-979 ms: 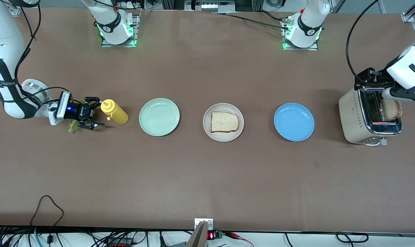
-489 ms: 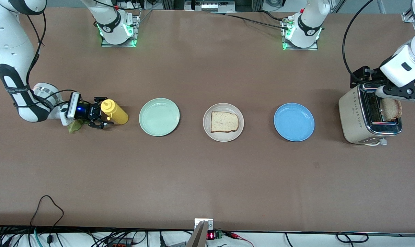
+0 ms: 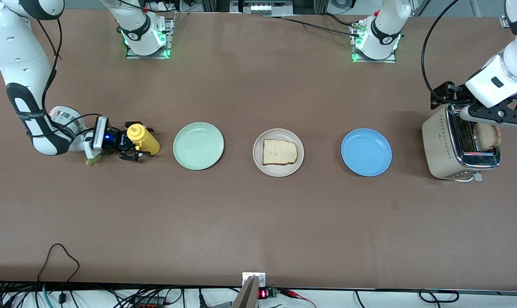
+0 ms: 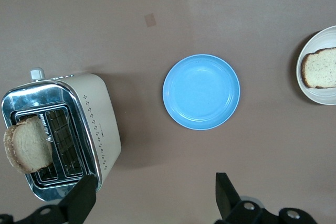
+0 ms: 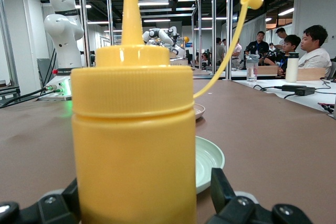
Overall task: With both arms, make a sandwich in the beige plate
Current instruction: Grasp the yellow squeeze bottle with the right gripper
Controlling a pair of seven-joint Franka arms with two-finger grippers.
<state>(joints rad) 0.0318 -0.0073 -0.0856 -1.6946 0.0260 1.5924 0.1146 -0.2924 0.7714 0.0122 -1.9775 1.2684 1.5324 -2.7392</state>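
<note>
One tan bread slice (image 3: 279,152) with a brown crust lies flat in the beige plate (image 3: 258,159), between the mint-green plate (image 3: 198,146) and the blue plate (image 3: 366,152). A second slice (image 3: 487,136) stands in the toaster (image 3: 440,145), under the spread left gripper (image 4: 152,198). Well apart, the right gripper (image 3: 135,143) straddles the yellow squeeze bottle (image 3: 143,139), jaws spread, beside a lettuce leaf (image 3: 91,160).
</note>
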